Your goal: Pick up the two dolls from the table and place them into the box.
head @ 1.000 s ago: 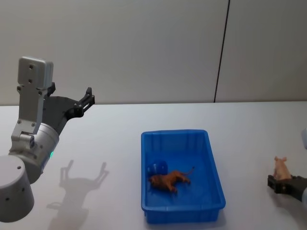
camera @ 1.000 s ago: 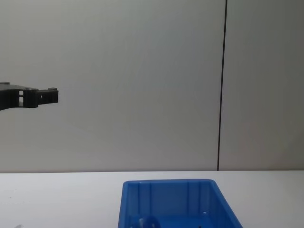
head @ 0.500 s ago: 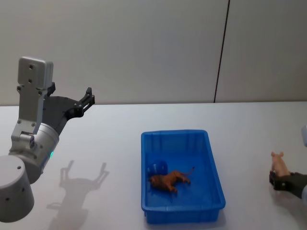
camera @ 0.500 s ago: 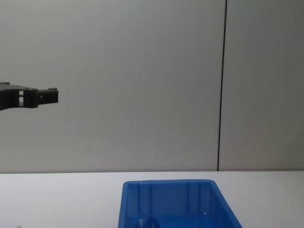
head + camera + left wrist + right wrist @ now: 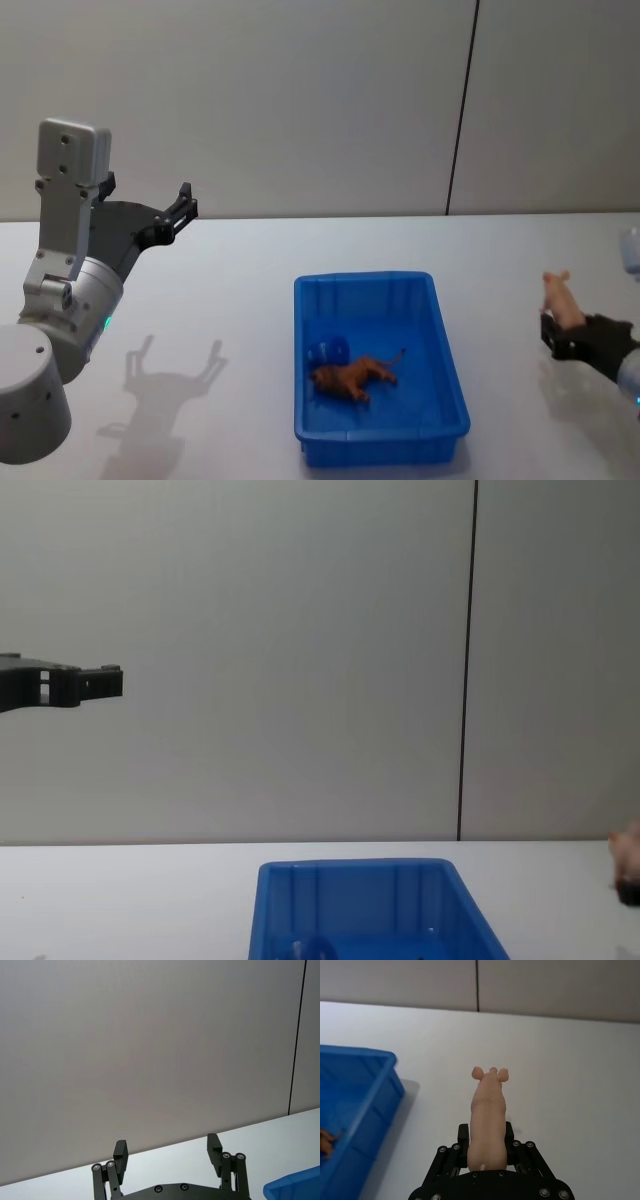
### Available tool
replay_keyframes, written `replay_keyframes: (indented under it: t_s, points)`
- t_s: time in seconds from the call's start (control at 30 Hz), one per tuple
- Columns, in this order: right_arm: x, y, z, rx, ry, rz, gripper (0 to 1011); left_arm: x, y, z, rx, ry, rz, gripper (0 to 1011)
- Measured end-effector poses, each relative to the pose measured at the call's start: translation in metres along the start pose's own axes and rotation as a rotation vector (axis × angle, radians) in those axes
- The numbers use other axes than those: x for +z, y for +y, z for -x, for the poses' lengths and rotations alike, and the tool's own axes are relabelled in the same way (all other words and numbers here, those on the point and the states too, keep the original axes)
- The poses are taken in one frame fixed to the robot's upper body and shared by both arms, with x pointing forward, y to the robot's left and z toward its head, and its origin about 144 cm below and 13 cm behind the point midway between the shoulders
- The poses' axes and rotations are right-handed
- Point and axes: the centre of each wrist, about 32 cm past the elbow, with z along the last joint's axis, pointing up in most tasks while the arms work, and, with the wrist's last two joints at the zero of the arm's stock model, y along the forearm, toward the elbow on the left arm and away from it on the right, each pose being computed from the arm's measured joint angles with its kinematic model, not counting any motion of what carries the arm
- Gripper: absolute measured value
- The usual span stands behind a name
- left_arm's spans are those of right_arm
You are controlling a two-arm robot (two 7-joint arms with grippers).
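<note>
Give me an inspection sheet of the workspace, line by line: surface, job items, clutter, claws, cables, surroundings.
Surface: plain white tabletop, smooth and unmarked.
Job items: bright blue rectangular plastic bin holds a fuzzy reddish-brown toy animal and a small blue toy; a pale pink soft toy pig is held to the bin's right.
Clutter: nothing seen.
Claws: left claw open, raised to the bin's left; right claw shut on the pig.
Cables: nothing seen.
Surroundings: grey wall panels with a dark vertical seam.
</note>
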Motion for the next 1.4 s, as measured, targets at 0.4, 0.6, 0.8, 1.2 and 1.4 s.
replay_keyframes:
  t_s: [0.4,0.6,0.8,1.2,1.4]
  points:
    - [0.021,-0.003,0.013,0.164,-0.032,-0.099,372,0.000,0.000,0.000,0.000,0.000,0.000,1003]
    - [0.030,-0.002,0.019,0.248,-0.035,-0.124,372,0.000,0.000,0.000,0.000,0.000,0.000,1003]
    - [0.040,0.000,0.026,0.350,-0.033,-0.136,372,0.000,0.000,0.000,0.000,0.000,0.000,1003]
    - [0.054,0.013,0.041,0.552,-0.004,-0.076,372,0.000,0.000,0.000,0.000,0.000,0.000,1003]
    - [0.058,0.018,0.046,0.613,0.008,-0.051,458,0.000,0.000,0.000,0.000,0.000,0.000,1003]
